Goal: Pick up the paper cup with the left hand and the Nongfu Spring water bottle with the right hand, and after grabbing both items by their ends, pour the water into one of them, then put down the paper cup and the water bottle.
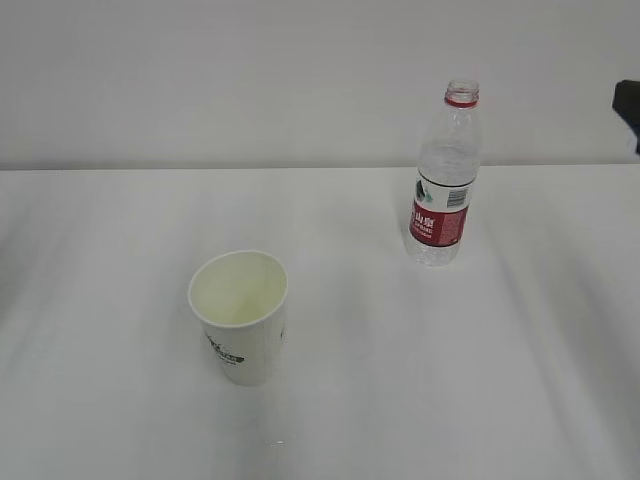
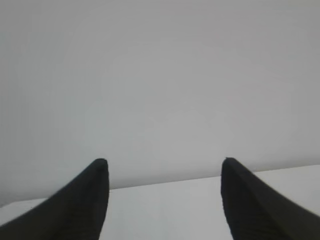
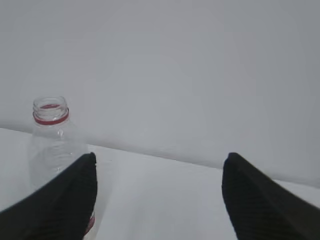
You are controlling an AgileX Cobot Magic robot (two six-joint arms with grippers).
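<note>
The white bench fills most of the exterior view and runs back to a plain pale wall. On the bench, right of the middle and towards the back, the Nongfu Spring water bottle stands upright, uncapped, its red neck ring at the top and its red, white and green label band around the lower half. The clear body looks almost empty; how much liquid is left in it cannot be told. Nearer the camera and left of the middle stands the paper cup, upright with its mouth open, well apart from the bottle. Its inside is cream, with a faint yellowish tint at the bottom, and a dark printed logo shows on its wall.

At the right edge of the exterior view a small black part of the right arm reaches in, clear of the bottle.

In the right wrist view the right tool has its two black fingers spread wide with nothing between them; the bottle stands just behind the left finger, outside the gap. In the left wrist view the left tool is likewise spread wide and holds nothing, facing the wall above the bench edge.
</note>
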